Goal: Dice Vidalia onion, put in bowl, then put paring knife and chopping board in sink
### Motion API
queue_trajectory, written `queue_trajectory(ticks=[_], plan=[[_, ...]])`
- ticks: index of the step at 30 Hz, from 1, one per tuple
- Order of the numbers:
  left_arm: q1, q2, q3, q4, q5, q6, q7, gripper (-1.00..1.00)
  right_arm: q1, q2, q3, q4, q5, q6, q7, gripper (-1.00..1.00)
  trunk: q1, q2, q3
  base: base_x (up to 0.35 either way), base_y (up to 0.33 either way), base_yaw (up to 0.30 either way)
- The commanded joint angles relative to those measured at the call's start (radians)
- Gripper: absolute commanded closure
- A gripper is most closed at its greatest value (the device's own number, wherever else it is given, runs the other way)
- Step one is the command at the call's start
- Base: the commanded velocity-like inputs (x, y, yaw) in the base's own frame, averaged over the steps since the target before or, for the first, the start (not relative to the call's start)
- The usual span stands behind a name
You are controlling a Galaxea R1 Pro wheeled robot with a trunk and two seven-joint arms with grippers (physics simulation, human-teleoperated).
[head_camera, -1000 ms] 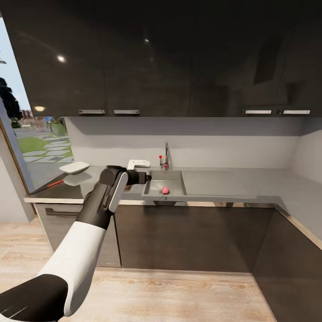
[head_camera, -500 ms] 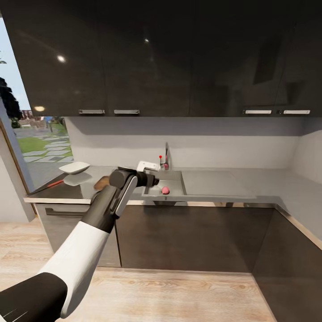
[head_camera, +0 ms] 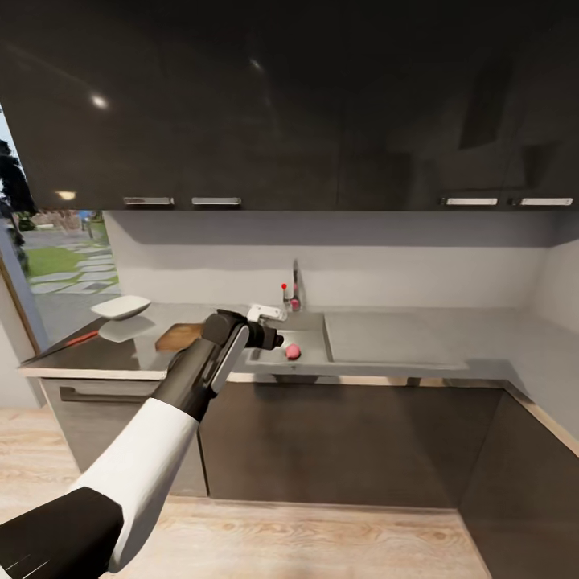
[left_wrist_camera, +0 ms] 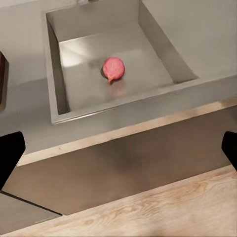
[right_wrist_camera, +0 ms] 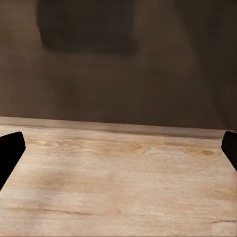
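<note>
1. At the far left of the desk (head_camera: 121, 354) lies the knife (head_camera: 80, 338), its red handle by the window, with the white bowl (head_camera: 121, 306) just right of it.
2. Next comes the board (head_camera: 178, 336), lying flat on the desk and partly hidden by the left arm.
3. The left tool (head_camera: 273, 342) is stretched out over the near left edge of the sink (head_camera: 326, 342). Its two dark tips sit wide apart in the left wrist view, with nothing between them.
4. The onion (left_wrist_camera: 113, 68) rests on the sink floor near the middle, just right of the tool, under the tap (head_camera: 294, 289).
5. To grasp it well, I judge the tool should move farther over the basin until the onion is centred between the tips, then drop straight down clear of the sink wall and close gently, as a round bulb may roll.
6. The right tool (right_wrist_camera: 118, 148) is also spread wide and empty, over the wood floor (right_wrist_camera: 123, 177).
</note>
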Motion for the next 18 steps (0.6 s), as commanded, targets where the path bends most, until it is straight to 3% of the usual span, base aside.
queue_trajectory(ticks=[1,18], plan=[[-0.001,0.000,-0.001,0.007,0.009,0.004,0.007,-1.00,-0.001,0.000,-0.001,0.001,0.005,-0.002,-0.003,-1.00,0.001,-0.001,-0.001,0.293,-0.103,0.000],[-0.001,-0.001,-0.001,0.114,0.011,-0.003,0.001,-1.00,-0.001,0.002,0.001,0.001,0.004,-0.002,-0.001,-1.00,0.001,-0.001,-0.001,0.311,-0.011,0.000]])
